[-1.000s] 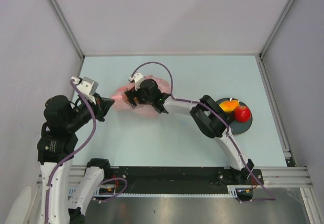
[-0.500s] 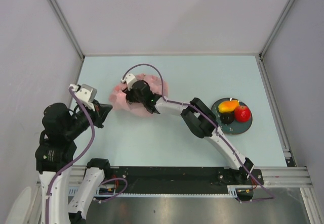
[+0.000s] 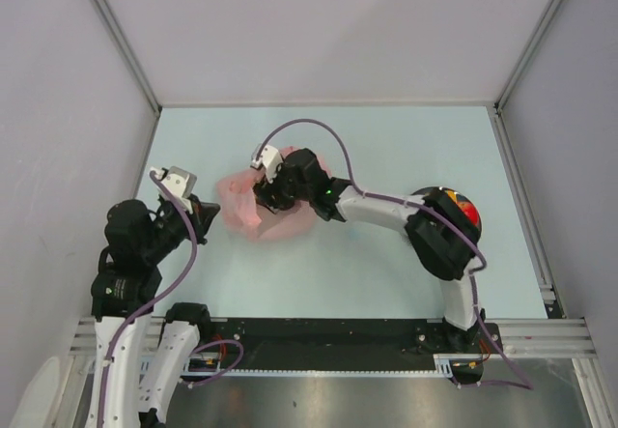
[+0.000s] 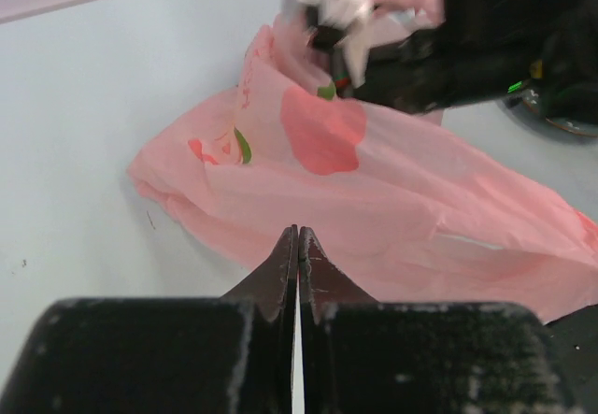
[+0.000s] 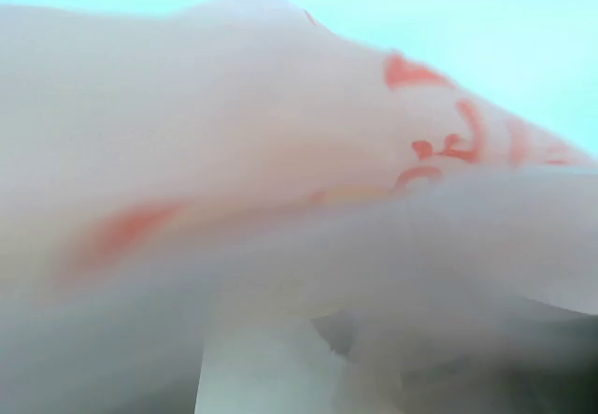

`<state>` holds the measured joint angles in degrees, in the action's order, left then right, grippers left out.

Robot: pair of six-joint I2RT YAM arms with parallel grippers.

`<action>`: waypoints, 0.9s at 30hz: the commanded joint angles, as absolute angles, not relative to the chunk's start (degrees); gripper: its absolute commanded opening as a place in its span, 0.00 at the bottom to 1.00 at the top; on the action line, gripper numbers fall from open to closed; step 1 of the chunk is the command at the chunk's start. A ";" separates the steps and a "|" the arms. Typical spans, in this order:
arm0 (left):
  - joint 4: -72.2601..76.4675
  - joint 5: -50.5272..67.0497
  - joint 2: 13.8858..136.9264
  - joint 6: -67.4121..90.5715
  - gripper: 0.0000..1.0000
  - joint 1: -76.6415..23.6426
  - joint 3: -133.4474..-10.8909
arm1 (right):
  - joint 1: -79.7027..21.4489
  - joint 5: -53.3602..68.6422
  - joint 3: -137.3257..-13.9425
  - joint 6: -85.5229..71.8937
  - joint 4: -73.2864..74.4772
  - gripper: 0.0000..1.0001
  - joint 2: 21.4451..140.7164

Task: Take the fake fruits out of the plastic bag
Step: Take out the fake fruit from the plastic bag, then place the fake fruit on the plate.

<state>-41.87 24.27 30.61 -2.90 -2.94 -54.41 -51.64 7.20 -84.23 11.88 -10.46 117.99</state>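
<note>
The pink plastic bag (image 3: 253,214) lies crumpled on the table left of centre. My right gripper (image 3: 273,194) is on its top; bag film covers the right wrist view (image 5: 280,152), so its fingers are hidden. My left gripper (image 3: 210,217) is shut, its tips (image 4: 298,232) at the bag's near edge (image 4: 392,199), with nothing seen between them. A red apple (image 3: 468,214) and a yellow-orange fruit (image 3: 447,194) peek out on the dark plate (image 3: 423,194) behind my right elbow. The grape bunch is hidden.
The plate's edge also shows at the far right of the left wrist view (image 4: 561,122). Metal frame posts and grey walls close in the table on the left, right and back. My right forearm (image 3: 386,211) spans from bag to plate.
My right elbow has swung right and now covers most of the plate. The bag and right gripper have shifted a little right and nearer. My left arm has dropped nearer.
</note>
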 commanded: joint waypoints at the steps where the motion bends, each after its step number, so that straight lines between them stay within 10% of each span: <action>1: -35.34 25.40 30.41 -1.32 0.00 -2.37 -52.03 | -50.80 19.58 -81.83 12.49 -7.75 0.10 106.36; 10: -32.43 26.36 31.90 -0.35 0.00 -2.37 -51.15 | -47.74 25.31 -81.21 16.69 6.14 0.11 99.76; 16: -32.87 37.40 34.62 6.05 0.64 -2.46 -57.91 | -43.07 27.42 -78.58 21.62 13.97 0.08 90.45; 27: -51.56 44.82 39.82 -0.52 0.68 -2.64 -64.59 | -37.71 26.55 -76.55 26.28 25.31 0.08 77.18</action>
